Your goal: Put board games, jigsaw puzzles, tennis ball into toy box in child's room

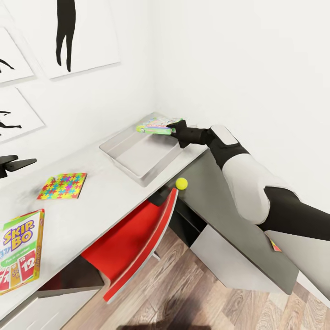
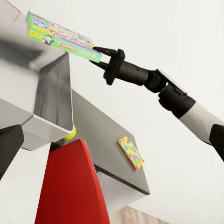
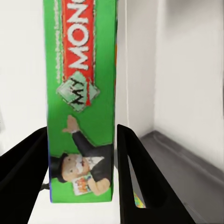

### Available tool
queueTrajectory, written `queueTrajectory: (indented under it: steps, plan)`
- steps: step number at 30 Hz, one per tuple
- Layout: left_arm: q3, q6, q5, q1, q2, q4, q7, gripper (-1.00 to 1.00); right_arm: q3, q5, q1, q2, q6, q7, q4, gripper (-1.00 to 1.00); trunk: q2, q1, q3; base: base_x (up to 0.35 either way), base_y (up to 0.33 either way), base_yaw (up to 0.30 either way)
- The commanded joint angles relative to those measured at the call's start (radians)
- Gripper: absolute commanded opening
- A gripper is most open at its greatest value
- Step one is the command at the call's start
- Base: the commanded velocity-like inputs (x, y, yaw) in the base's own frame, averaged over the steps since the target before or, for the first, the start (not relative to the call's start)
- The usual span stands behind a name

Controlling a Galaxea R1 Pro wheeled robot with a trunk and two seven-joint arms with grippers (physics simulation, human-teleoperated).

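Observation:
My right gripper (image 1: 175, 128) is shut on the green-edged board game (image 1: 158, 124), holding it just above the far rim of the light grey toy box (image 1: 120, 145) on the table (image 1: 105, 197). In the right wrist view the green box (image 3: 81, 102) stands between both fingers (image 3: 140, 177). The tennis ball (image 1: 181, 184) rests at the table's corner, by the toy box's near end. One jigsaw puzzle (image 1: 63, 185) and the SKIP-BO game (image 1: 20, 250) lie on the pale desktop. A second jigsaw puzzle (image 2: 131, 152) lies on the dark cabinet section. My left gripper (image 1: 13, 164) hovers open at the far left, holding nothing.
A red chair (image 1: 137, 238) is tucked under the desk below the ball. White walls meet in a corner behind the toy box, with black silhouette pictures (image 1: 68, 32) on the left wall. Wood-plank floor (image 1: 183, 293) lies in front.

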Motion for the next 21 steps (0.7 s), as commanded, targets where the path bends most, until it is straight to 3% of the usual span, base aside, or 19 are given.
queueTrajectory:
  steps: [1, 15, 21]
  plan:
    - [0.000, 0.011, -0.001, -0.001, 0.000, 0.000, -0.004, 1.00, -0.006, -0.014, 0.000, 0.001, 0.000, -0.010, 0.001, -1.00, -0.001, 0.000, -0.001, -0.003, 0.006, 0.000]
    - [0.001, 0.011, -0.001, 0.000, 0.000, 0.000, -0.004, 1.00, -0.006, -0.020, 0.000, 0.001, -0.011, -0.007, 0.056, -1.00, -0.001, 0.000, -0.001, 0.000, 0.001, 0.000]
    - [0.001, 0.011, 0.000, 0.000, 0.000, 0.000, -0.004, 1.00, -0.006, -0.020, 0.000, 0.001, -0.049, -0.002, 0.080, -1.00, -0.001, 0.000, -0.001, 0.001, 0.000, 0.000]
